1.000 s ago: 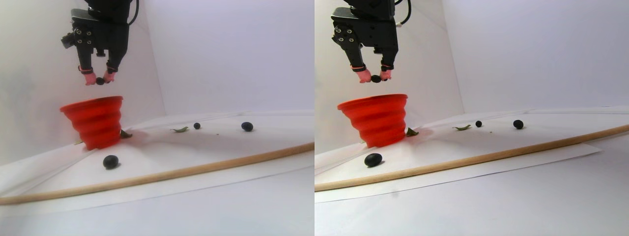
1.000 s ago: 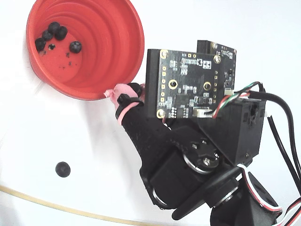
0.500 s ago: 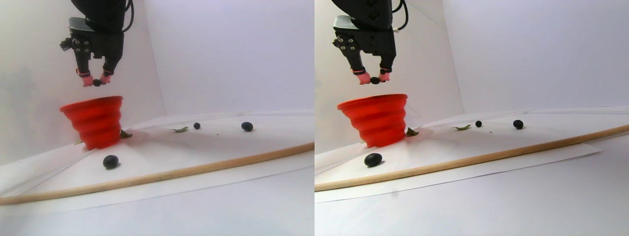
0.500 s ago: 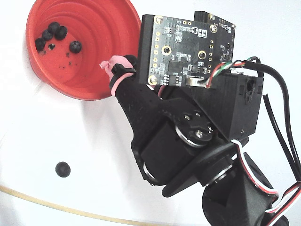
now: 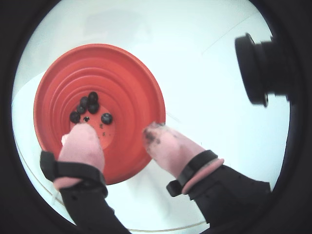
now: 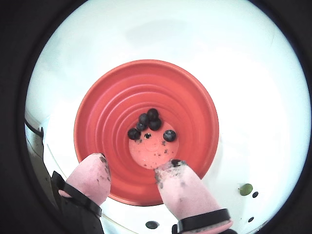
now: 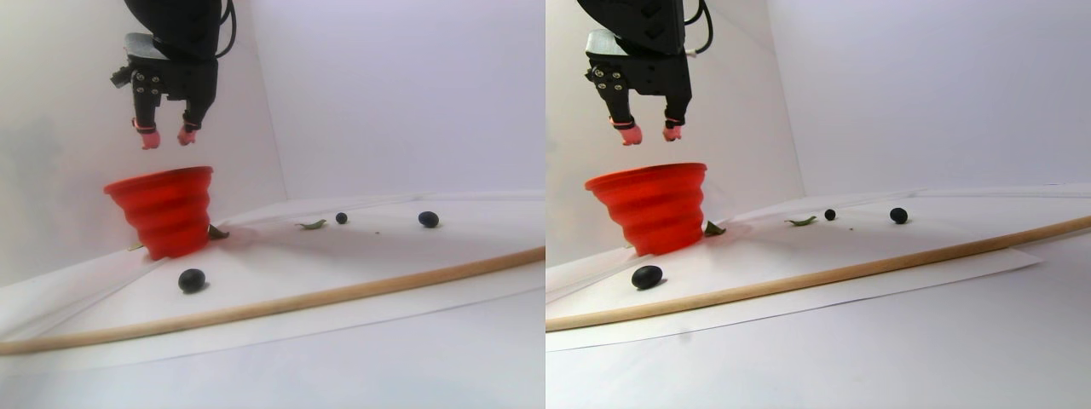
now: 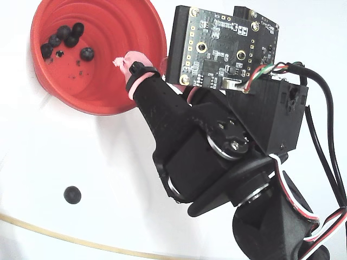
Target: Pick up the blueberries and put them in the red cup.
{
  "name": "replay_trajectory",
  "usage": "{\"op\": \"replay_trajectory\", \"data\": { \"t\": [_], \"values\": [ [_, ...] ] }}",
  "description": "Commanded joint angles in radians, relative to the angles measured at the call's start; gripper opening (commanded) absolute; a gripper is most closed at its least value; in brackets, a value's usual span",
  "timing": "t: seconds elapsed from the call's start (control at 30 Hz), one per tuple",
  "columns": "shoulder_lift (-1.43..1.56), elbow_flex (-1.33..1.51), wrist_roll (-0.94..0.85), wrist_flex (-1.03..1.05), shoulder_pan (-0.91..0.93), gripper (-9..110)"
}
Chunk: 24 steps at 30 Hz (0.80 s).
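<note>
The gripper (image 6: 131, 170) is held spread and empty above the red cup (image 6: 195, 112), with six blueberries (image 6: 148, 124) seen at its bottom.

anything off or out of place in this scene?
Nothing damaged or spilled. The red cup stands upright, and the open gripper hangs empty above it. Minor oddities: dark stains on the pink fingertips and specks on the cup bottom.
</note>
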Motion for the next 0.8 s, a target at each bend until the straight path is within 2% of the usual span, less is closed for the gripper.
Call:
{"op": "replay_trajectory", "data": {
  "t": [0.0, 0.77],
  "values": [
    [0.13, -0.035, 0.0, 0.017, 0.012, 18],
    [0.307, 0.037, -0.044, 0.152, 0.155, 17]
  ]
}}
